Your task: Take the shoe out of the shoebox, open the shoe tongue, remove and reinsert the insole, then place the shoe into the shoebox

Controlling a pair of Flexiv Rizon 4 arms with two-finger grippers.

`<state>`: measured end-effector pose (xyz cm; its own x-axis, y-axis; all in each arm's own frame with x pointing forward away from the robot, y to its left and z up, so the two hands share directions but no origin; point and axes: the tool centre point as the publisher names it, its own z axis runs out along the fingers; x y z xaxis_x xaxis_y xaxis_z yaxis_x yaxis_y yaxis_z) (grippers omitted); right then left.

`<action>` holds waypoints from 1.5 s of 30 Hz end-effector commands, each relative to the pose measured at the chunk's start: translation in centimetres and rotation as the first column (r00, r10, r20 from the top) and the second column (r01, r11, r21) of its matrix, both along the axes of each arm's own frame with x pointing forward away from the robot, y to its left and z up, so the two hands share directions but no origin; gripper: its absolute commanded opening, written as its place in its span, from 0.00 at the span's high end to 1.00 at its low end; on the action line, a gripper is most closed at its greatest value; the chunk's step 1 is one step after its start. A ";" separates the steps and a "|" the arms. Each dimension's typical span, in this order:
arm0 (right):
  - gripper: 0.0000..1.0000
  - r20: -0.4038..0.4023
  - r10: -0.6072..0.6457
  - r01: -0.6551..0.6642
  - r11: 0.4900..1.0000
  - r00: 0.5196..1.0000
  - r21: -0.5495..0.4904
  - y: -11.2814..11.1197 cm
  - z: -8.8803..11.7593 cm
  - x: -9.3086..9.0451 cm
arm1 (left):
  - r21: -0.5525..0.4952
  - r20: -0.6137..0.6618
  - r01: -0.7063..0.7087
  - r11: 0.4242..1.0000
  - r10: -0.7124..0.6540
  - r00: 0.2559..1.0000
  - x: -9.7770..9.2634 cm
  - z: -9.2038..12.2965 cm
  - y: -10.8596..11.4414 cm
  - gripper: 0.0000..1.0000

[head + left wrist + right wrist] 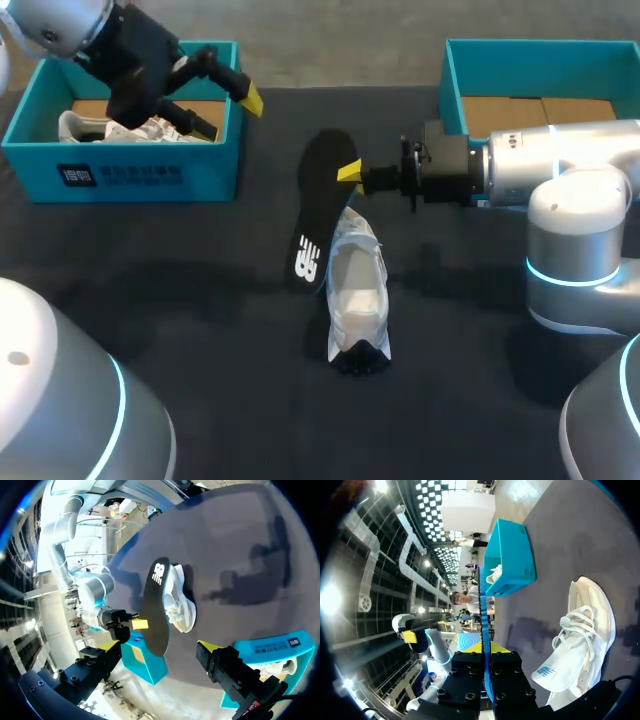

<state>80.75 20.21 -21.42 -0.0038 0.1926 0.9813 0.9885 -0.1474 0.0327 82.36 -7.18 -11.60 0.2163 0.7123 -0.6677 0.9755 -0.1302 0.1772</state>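
Your right gripper (350,172) pinches the black insole (315,215) just beside the white shoe (357,295), shoe lying on the dark table (200,300), your left gripper (222,108) hangs spread open over the left shoebox (130,170)

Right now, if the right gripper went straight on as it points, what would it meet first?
Probably the side wall of the blue box on the left, past the insole that the right gripper holds. Nothing shows between them, but height is unclear.
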 end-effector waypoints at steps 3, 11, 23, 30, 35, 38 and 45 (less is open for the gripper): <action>1.00 0.000 -0.002 0.002 1.000 1.000 -0.003 0.2 0.0 0.0 | -0.093 0.017 0.011 0.996 -0.010 1.000 0.1 -2.3 1.0 0.00; 1.00 0.000 -0.002 0.002 1.000 1.000 -0.003 0.2 0.0 0.0 | -0.303 0.025 0.060 0.951 -0.055 0.998 0.1 -4.9 0.4 0.00; 1.00 0.000 -0.002 0.002 1.000 1.000 -0.003 0.2 0.0 0.0 | -0.503 0.054 0.112 0.857 -0.099 0.994 -1.0 -6.4 -1.5 0.00; 1.00 0.000 -0.002 0.002 1.000 1.000 -0.003 0.2 0.0 0.0 | -0.503 0.054 0.112 0.857 -0.099 0.994 -1.0 -6.4 -1.5 0.00; 1.00 0.000 -0.002 0.002 1.000 1.000 -0.003 0.2 0.0 0.0 | -0.593 -0.045 0.039 0.805 -0.082 0.996 -1.0 -8.0 -2.1 0.00; 1.00 0.000 -0.002 0.002 1.000 1.000 -0.003 0.2 0.0 0.0 | -0.639 -0.083 0.017 0.769 -0.091 0.992 -1.0 -8.8 -2.8 0.00; 1.00 0.000 -0.002 0.002 1.000 1.000 -0.003 0.2 0.0 0.0 | -0.697 -0.099 0.003 0.717 -0.100 0.990 -1.1 -9.5 -4.6 0.00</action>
<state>80.75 20.22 -21.42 -0.0039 0.1926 0.9813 0.9886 -0.1471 0.0328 80.84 -10.75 -20.57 0.1224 0.0696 -0.9900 0.9904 -0.0726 0.1174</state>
